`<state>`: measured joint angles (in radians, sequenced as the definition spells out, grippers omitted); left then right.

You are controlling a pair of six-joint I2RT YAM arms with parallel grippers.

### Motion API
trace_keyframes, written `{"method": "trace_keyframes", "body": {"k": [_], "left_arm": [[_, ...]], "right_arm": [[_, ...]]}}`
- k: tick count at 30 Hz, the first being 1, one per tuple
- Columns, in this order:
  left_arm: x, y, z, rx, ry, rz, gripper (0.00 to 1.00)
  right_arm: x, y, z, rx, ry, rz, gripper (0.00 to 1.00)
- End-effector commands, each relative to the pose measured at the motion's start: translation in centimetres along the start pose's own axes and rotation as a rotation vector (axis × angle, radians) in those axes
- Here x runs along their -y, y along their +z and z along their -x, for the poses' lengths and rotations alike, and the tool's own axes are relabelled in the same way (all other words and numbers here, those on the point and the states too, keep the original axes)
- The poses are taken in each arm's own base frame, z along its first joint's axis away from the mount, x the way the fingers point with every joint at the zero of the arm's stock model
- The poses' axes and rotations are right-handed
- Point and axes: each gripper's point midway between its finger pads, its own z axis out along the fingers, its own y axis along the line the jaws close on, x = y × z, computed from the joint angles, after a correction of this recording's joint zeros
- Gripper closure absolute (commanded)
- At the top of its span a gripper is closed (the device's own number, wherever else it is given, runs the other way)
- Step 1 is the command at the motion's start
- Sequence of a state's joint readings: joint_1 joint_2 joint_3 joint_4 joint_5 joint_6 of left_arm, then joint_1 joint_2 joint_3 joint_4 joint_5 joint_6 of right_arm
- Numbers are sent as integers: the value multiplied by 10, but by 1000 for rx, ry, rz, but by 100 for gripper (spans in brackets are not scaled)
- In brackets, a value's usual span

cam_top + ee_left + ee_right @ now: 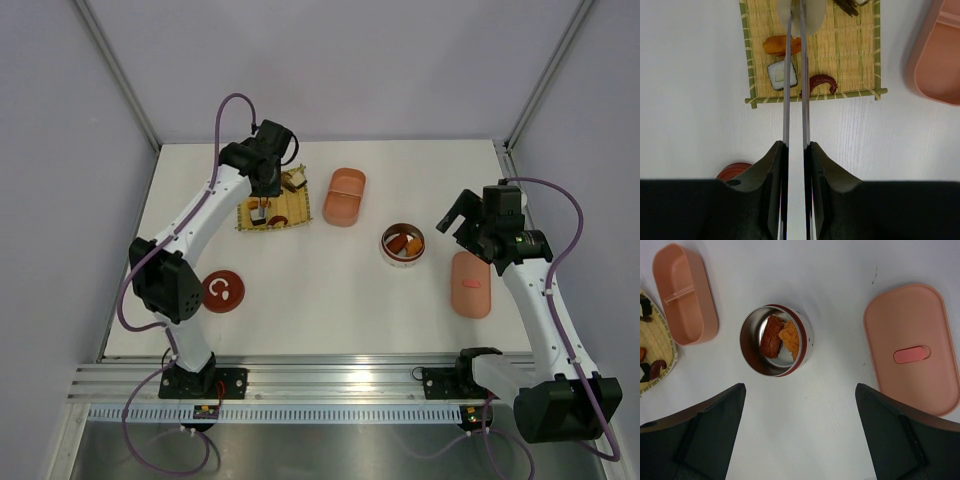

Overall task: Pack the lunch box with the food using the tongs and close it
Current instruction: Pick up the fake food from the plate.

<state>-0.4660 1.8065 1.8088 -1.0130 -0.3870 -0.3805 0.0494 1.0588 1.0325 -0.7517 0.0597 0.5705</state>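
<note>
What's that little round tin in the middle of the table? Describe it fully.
The round tin is shiny metal inside with a dark red rim. It stands upright and open on the white table, between the open pink box and the pink lid, touching neither. Inside lie a reddish-brown piece and an orange piece.

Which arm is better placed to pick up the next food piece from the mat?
Left. The left end effector holds the tongs, with tips over the food on the mat. The right end effector is open and empty, to the right of the metal bowl.
</note>
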Motion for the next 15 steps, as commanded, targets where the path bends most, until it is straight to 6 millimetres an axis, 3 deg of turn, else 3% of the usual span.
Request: {"method": "trace_keyframes", "body": {"k": [1,7,11,15], "left_arm": [[-9,-32,28,107,-22,-3,95],[8,-50,32,132,7,-56,96],[39,-69,30,157,65,-124,96],[56,-76,27,157,90,-163,98]], "right_arm": [[-6,-6,7,32,4,34,0],[-5,-7,7,36,5,31,1],[-4,-8,9,44,5,28,1],[-5,-9,10,47,8,30,1]]}}
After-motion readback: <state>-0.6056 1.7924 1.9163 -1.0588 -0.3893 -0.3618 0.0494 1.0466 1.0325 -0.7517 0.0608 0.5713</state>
